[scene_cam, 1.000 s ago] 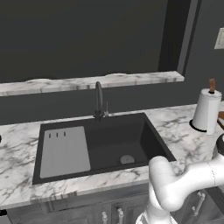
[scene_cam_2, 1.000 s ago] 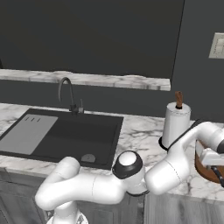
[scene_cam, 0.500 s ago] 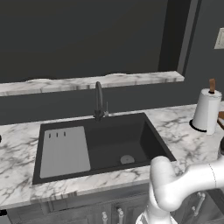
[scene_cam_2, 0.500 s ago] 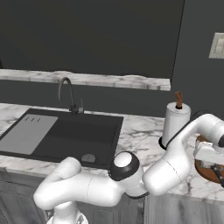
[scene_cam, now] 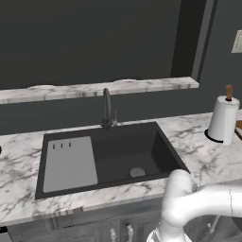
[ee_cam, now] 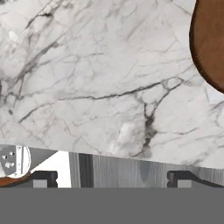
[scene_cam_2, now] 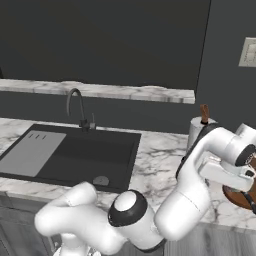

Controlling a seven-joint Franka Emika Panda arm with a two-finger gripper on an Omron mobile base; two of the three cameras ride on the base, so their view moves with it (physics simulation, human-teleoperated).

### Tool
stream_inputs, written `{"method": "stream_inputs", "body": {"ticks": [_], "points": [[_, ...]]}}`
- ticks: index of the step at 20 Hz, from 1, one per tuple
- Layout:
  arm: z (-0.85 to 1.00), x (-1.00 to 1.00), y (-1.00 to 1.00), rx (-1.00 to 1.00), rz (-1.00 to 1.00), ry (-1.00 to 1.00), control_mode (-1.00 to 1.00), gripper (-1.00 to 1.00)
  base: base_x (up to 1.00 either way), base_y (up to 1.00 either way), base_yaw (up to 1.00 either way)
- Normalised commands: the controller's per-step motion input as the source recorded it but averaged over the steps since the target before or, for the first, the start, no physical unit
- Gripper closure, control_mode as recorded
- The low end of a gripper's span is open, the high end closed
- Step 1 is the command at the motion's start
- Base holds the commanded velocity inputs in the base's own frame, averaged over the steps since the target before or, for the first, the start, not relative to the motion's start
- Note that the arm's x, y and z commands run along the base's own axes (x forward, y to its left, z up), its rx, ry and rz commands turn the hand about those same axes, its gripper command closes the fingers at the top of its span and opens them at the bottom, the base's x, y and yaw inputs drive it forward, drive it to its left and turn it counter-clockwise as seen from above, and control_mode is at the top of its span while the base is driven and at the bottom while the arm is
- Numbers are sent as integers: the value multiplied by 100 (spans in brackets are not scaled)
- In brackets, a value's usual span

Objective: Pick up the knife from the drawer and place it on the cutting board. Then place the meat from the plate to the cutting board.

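Note:
The reddish-brown cutting board (scene_cam_2: 239,199) lies on the marble counter (scene_cam_2: 160,160) at the far right, and its rounded edge (ee_cam: 211,39) fills the upper right corner of the hand view. My gripper (ee_cam: 112,178) is open and empty, its dark fingertips (ee_cam: 43,178) wide apart over the counter's front edge. From the right base view the gripper (scene_cam_2: 248,196) hangs at the near side of the board. Below the counter edge runs a grey weathered-wood front (ee_cam: 131,171); I cannot tell whether it is the drawer. The knife, the meat and the plate are out of view.
A dark sink (scene_cam: 127,153) with a grey ribbed drainboard (scene_cam: 70,163) and a faucet (scene_cam: 108,109) takes the counter's middle. A paper towel roll (scene_cam: 222,118) stands right of it, close behind my arm. A marble ledge (scene_cam: 94,88) runs along the dark back wall.
My hand has shifted slightly beside the board at the right end of the counter. The jaws stay wide. Sink, roll and board have not moved.

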Motion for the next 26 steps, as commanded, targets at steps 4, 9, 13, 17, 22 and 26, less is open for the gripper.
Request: {"method": "stream_inputs", "body": {"ticks": [4,9,13,17,22,26], "points": [[0,-34,92,-14,-9,-11,-100,-100,0,0,0],[0,-48,36,-7,-11,-10,-100,-100,0,0,0],[0,-54,14,-2,-11,-13,-100,-100,0,0,0],[-2,-58,7,0,-9,-13,-100,-100,0,0,0],[-11,-48,18,-1,-3,-9,-100,-100,0,0,0],[-13,-22,57,-7,0,-2,-100,-100,0,0,0]]}}
